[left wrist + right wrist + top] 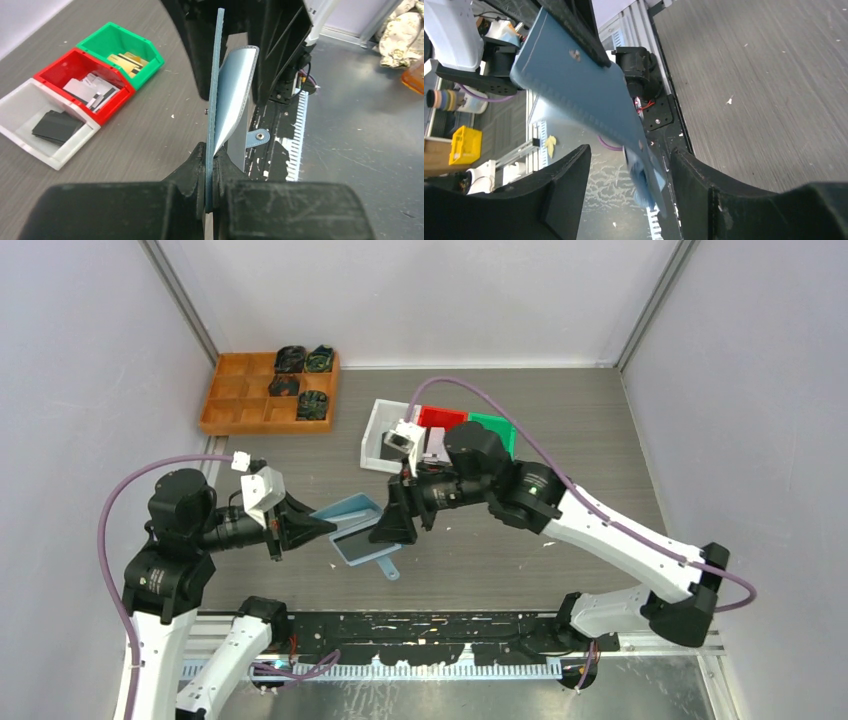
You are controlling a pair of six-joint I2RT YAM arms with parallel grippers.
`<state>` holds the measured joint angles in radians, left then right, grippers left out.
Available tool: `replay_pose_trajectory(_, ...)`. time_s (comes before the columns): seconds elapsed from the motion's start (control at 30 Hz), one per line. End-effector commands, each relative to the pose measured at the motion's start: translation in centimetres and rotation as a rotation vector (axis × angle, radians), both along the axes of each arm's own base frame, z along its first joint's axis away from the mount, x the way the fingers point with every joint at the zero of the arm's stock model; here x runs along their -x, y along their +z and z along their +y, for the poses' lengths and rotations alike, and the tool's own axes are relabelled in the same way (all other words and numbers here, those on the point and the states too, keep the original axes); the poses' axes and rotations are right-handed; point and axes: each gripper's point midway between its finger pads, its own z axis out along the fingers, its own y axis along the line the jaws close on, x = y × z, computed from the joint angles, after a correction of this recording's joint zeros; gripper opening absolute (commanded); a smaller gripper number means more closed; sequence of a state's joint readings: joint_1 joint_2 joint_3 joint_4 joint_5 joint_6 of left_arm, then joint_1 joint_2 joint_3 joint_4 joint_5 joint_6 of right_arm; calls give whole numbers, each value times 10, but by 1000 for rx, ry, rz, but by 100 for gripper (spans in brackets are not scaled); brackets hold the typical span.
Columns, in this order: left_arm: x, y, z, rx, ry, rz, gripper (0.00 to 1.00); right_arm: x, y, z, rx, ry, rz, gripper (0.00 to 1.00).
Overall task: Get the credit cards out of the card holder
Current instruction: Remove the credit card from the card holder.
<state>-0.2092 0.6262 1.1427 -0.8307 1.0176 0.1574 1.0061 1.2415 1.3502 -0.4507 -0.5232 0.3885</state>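
The slate-blue card holder point(350, 525) hangs above the table between the two arms, its flap open and its tab point(390, 568) hanging down. My left gripper point(318, 527) is shut on the holder's left edge; the left wrist view shows the jaws pinching it edge-on point(210, 165). My right gripper point(395, 525) is open, one finger on each side of the holder's right end point(584, 90), not touching it. No credit card sticks out of the holder. Gold cards point(127, 61) lie in the green bin.
White point(378, 445), red point(440, 417) and green point(495, 427) bins stand in a row behind the right gripper, with dark, white and gold cards in them. A wooden compartment tray point(235, 405) holding dark objects stands at the back left.
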Motion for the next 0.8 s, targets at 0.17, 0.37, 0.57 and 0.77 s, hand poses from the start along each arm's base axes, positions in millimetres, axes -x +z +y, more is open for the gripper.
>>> replay_pose_trajectory(0.17,24,9,-4,13,-103,49,1,16,47,31,-134,128,-66,45)
replay_pose_trajectory(0.37,14,11,-5,36,-49,104,40,19,60,36,-234,126,-54,4)
replay_pose_trajectory(0.57,-14,17,-2,137,149,245,99,-14,100,34,-452,-114,-45,1)
replay_pose_trajectory(0.77,-17,28,-8,256,183,397,100,-29,140,11,-775,-260,40,1)
